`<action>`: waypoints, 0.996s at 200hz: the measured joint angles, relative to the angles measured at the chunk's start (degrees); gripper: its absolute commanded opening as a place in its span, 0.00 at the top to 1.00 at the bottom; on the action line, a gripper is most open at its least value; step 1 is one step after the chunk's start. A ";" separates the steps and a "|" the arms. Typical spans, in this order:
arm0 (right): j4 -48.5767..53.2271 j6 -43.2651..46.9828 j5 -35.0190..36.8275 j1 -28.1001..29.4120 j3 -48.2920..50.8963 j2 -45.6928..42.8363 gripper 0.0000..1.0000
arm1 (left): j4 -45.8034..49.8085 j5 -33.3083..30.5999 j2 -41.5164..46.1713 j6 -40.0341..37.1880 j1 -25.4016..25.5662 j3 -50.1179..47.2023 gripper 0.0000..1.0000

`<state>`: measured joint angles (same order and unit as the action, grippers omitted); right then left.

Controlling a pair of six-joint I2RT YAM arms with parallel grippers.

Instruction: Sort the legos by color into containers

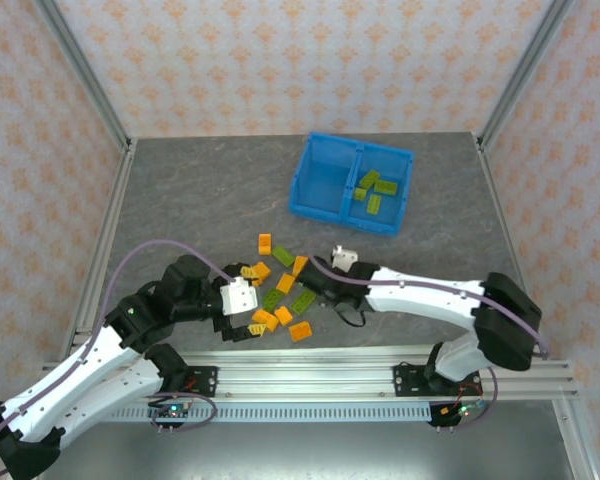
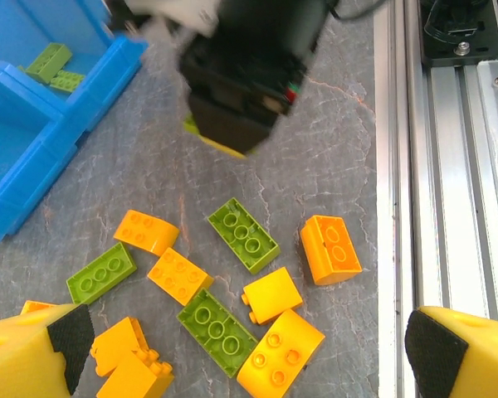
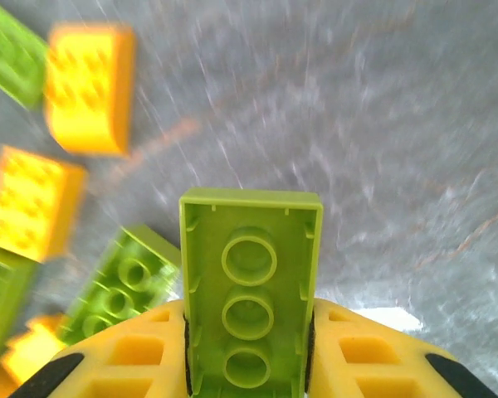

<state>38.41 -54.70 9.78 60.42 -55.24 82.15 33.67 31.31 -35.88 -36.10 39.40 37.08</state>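
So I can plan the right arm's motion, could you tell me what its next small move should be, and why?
Probably lift and carry toward the blue bin's right compartment: the right gripper is shut on an olive-green brick, and that compartment already holds green bricks.

1 blue bin (image 1: pixel 342 222), 2 compartments (image 1: pixel 325 182), 4 green legos (image 1: pixel 385 185) inside; outside, 4 more green and about 8 orange legos (image 1: pixel 264 243).

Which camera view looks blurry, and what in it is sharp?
Right wrist view: the table and loose orange legos are smeared by blur, while the green lego clamped in the right tool is sharp. Left wrist view: scattered legos are crisp. Top external view: even light, no glare.
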 measured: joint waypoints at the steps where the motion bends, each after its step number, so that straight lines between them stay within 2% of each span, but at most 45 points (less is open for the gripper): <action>1: -0.02 0.11 0.15 -0.11 -0.07 -0.13 0.70 | 0.00 0.00 0.00 0.00 0.00 0.00 0.01; 34: -0.33 6.54 4.37 -8.72 -5.62 -3.52 0.69 | -0.11 -0.74 1.57 0.24 0.00 -0.04 0.01; 60: -2.03 14.10 5.75 -18.99 -11.67 -1.99 0.69 | -1.88 -4.15 3.96 2.03 0.00 -0.52 0.01; 85: -3.28 21.07 6.25 -29.18 -22.27 6.82 0.71 | -3.78 -8.37 5.81 4.68 0.00 -1.14 0.01; 106: -3.52 25.00 5.79 -34.77 -31.69 16.79 0.71 | -5.11 -11.26 5.73 6.73 0.00 -1.16 0.01; 136: -1.57 28.00 3.74 -39.19 -39.91 28.22 0.67 | -6.14 -14.51 3.89 9.94 0.00 -1.16 0.01; 156: 0.85 28.94 2.08 -40.72 -44.30 34.27 0.58 | -6.14 -16.13 1.77 12.52 0.00 -1.11 0.01; 171: 2.05 29.44 1.05 -41.09 -45.27 36.20 0.50 | -6.10 -17.18 0.57 14.27 0.00 -0.83 0.01; 199: 4.26 29.92 0.04 -41.07 -46.01 35.93 0.48 | -6.05 -19.61 -1.22 17.46 0.00 1.11 0.01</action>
<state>42.68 -24.77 9.82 19.35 -101.25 118.08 27.62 11.70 -37.10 -18.63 39.40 38.20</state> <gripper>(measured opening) 0.513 0.994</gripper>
